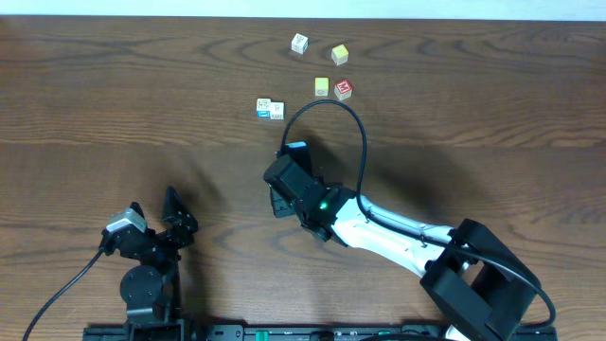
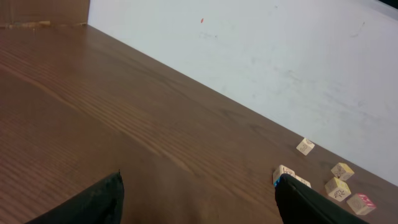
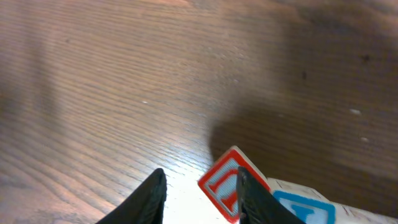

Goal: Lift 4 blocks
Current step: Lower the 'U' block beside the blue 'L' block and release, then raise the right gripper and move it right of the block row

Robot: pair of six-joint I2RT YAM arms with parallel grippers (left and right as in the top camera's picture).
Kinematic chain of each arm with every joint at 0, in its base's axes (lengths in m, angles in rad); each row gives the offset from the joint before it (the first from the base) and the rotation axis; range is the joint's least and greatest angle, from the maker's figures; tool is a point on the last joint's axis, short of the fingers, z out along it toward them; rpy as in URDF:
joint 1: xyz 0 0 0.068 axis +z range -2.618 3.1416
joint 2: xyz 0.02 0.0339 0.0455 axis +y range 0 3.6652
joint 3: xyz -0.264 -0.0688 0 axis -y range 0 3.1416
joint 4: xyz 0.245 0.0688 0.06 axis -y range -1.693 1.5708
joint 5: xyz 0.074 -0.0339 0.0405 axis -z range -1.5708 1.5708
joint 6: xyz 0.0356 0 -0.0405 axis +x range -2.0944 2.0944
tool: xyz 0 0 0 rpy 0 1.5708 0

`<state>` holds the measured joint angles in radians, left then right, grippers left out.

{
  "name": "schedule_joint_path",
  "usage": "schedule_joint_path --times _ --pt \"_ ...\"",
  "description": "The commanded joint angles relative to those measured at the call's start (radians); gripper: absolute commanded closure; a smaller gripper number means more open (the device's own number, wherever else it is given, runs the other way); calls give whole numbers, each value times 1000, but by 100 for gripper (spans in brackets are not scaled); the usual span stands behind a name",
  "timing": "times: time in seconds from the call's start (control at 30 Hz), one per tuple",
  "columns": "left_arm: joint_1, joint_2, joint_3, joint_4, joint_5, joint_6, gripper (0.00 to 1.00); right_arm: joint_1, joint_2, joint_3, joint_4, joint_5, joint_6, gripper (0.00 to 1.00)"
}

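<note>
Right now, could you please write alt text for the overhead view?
The right tool hangs over the middle of a brown wooden table, short of six small blocks scattered near the far edge. The left tool sits open at the near left corner.

Even light, soft shadows, blurred close-ups

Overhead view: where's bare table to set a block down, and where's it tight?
Free: the broad left stretch of table, between the left gripper and the far edge; also the right side, past the red block and above the right arm. Crowded: top centre, from the white block down to the adjacent pair.
</note>
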<state>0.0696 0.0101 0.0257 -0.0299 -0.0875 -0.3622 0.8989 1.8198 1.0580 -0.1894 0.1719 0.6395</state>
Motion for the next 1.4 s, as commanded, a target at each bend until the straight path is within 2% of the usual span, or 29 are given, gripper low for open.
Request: schedule_joint_path --times 0.0,0.13,0.37,0.5,0.7,0.97,1.1,1.27,1.37 --pt "-4 -5 -21 -37 -9 6 22 -5 8 5 11 -8 -77 71" --pt "-4 -5 -21 -37 -10 6 21 -23 8 5 26 -9 -94 78" --pt "-4 -5 -21 -37 -9 6 21 -69 8 6 77 -10 -147 80" --pt "-4 -5 -21 -37 -9 6 21 -142 7 20 70 -36 -148 85" --pt "-4 -5 -21 -37 -10 6 21 -280 -53 115 -112 -20 -194 96" --pt "-4 -5 -21 -33 -13 10 22 -414 -259 225 -375 46 -274 93" --pt "-3 -5 -21 -7 -182 51 22 -460 -363 225 -498 29 -282 91" --pt "-2 -5 -18 50 -220 52 21 -475 -446 225 -662 29 -281 92" --pt "-2 -5 -12 89 -216 52 21 -475 -463 225 -703 28 -269 93"
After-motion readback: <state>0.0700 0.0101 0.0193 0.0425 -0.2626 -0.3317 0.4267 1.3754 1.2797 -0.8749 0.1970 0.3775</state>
